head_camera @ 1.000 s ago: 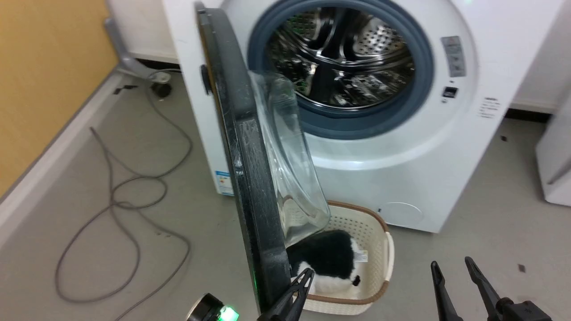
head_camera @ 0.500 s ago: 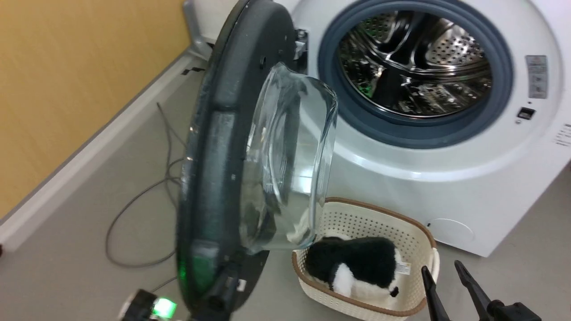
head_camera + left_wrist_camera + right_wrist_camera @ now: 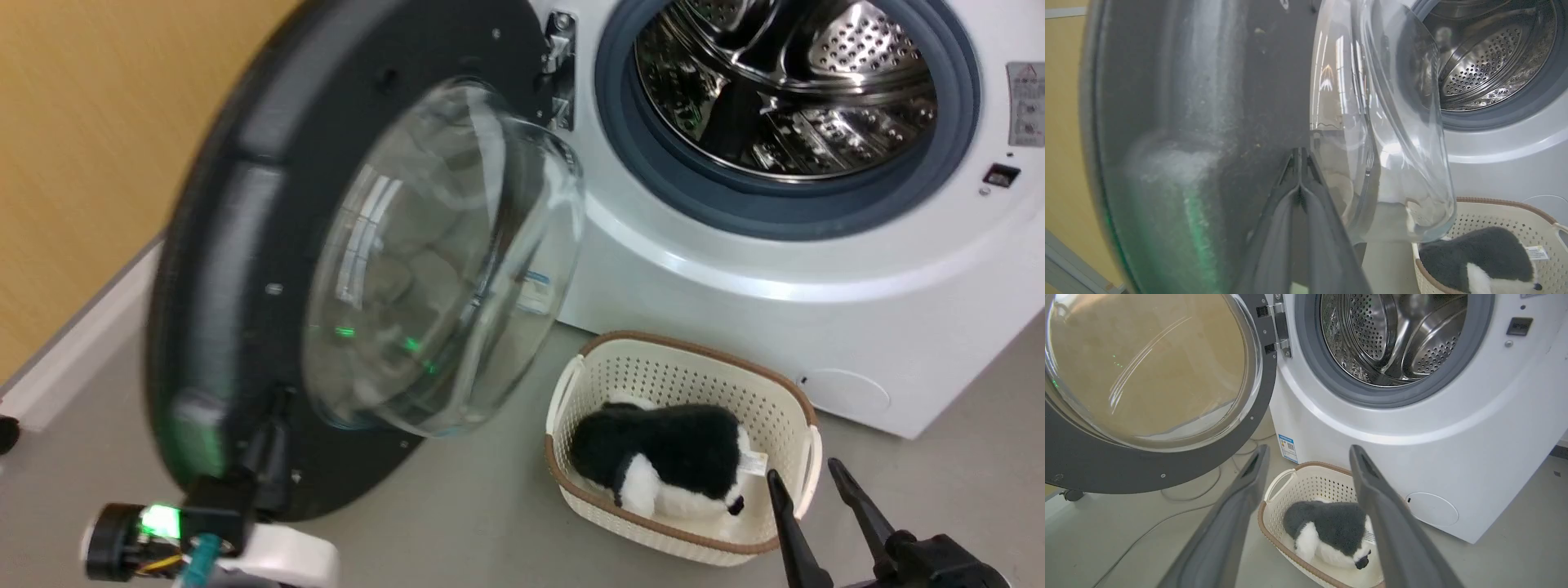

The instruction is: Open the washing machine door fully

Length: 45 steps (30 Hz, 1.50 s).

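Note:
The washing machine door [image 3: 237, 245] stands swung far out to the left, its inner face and bulging glass bowl [image 3: 441, 261] turned towards me. The white washing machine [image 3: 735, 278] shows its steel drum [image 3: 784, 82] inside the grey gasket. My left gripper [image 3: 1299, 152] is shut, its fingertips pressed together against the dark inner face of the door [image 3: 1208, 102] near its lower rim. My right gripper [image 3: 804, 482] hangs open at the lower right with nothing between its fingers [image 3: 1241, 498], near the basket's right end. The door hinge [image 3: 1278, 326] sits at the machine's left.
A cream basket [image 3: 694, 347] holding a black-and-white plush toy [image 3: 661, 465] stands on the floor before the machine. A yellow wall [image 3: 82, 163] with a pale baseboard [image 3: 73, 351] lies close behind the door. Cables [image 3: 1180, 494] trail on the floor under the door.
The door has swung from edge-on to wide open leftward, with my left gripper staying at its lower part. The head camera shifted too. The right gripper kept its open pose.

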Tool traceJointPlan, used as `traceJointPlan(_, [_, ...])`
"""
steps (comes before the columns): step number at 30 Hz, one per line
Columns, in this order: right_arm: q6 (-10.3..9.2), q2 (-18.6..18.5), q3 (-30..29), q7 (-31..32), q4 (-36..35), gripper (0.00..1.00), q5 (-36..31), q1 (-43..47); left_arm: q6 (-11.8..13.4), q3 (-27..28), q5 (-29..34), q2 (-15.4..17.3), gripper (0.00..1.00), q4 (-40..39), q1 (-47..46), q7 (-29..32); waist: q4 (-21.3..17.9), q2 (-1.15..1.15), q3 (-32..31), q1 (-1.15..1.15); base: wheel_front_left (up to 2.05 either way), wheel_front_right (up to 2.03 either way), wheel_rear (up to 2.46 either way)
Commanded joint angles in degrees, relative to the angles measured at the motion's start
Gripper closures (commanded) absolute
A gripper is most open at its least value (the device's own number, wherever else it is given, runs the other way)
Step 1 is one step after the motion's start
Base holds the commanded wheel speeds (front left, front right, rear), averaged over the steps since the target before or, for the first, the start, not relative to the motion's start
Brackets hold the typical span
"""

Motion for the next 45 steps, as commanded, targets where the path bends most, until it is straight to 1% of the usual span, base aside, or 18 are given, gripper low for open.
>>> traceJointPlan(1, [0.03,0.16,-0.21,-0.26,0.08,0.00,-0.42,-0.85,0.50,0.89,-0.53,0.31,1.00,0.93,-1.17,-0.35,-0.62,0.00,0.70,0.00,0.00,0.00,0.00])
traceJointPlan(7, [0.03,0.16,-0.62,-0.26,0.11,0.00,-1.26,-1.93,1.86,7.19,-3.92,1.38,1.00,8.04,-5.39,-1.07,-2.41,0.00,2.90,0.00,0.00,0.00,0.00])
traceJointPlan(10, [0.03,0.16,-1.13,-0.26,0.08,0.00,-1.62,-2.57,2.03,10.15,-5.42,1.99,1.00,10.98,-7.92,-1.19,-3.14,0.00,4.09,0.00,0.00,0.00,0.00])
traceJointPlan(14, [0.03,0.16,-1.08,-0.26,0.06,0.00,-1.04,-3.73,2.22,13.17,-6.63,2.00,1.00,14.16,-11.25,-1.23,-4.32,0.00,5.73,0.00,0.00,0.00,0.00])
traceJointPlan(16, [0.03,0.16,-0.73,-0.26,0.06,0.00,-1.16,-4.34,2.65,15.01,-6.99,2.33,1.00,15.83,-12.70,-1.23,-4.99,0.00,6.41,0.00,0.00,0.00,0.00])
traceJointPlan(21, [0.03,0.16,-0.47,-0.26,-0.08,0.00,-1.52,-5.36,2.96,20.33,-8.61,3.42,1.00,19.77,-15.01,-1.24,-6.86,0.00,7.76,0.00,0.00,0.00,0.00])
traceJointPlan(24, [0.03,0.16,-0.71,-0.26,-0.20,0.00,-1.83,-5.62,2.31,22.64,-8.97,4.55,1.00,21.72,-15.80,-1.24,-7.80,0.00,8.30,0.00,0.00,0.00,0.00])
traceJointPlan(31, [0.03,0.16,-1.09,-0.26,-0.12,0.00,-2.21,-5.89,0.16,24.46,-8.28,6.39,1.00,26.59,-19.38,-1.24,-8.52,0.00,8.75,0.00,0.00,0.00,0.00])
traceJointPlan(37, [0.03,0.16,-0.89,-0.26,-0.26,0.00,-2.54,-6.41,-1.01,26.22,-8.44,7.43,1.00,32.13,-22.37,-1.24,-8.79,0.00,8.28,0.00,0.00,0.00,0.00])
traceJointPlan(41, [0.03,0.16,-1.13,-0.26,-0.18,0.00,-2.33,-6.04,-2.03,25.95,-7.16,7.09,1.00,33.19,-22.69,-1.25,-8.88,0.00,6.93,0.00,0.00,0.00,0.00])
traceJointPlan(45, [0.03,0.16,-1.52,-0.26,-0.02,0.00,-1.71,-4.90,-2.35,25.41,-5.04,5.22,1.00,29.79,-20.26,-1.25,-8.94,0.00,4.30,0.00,0.00,0.00,0.00])
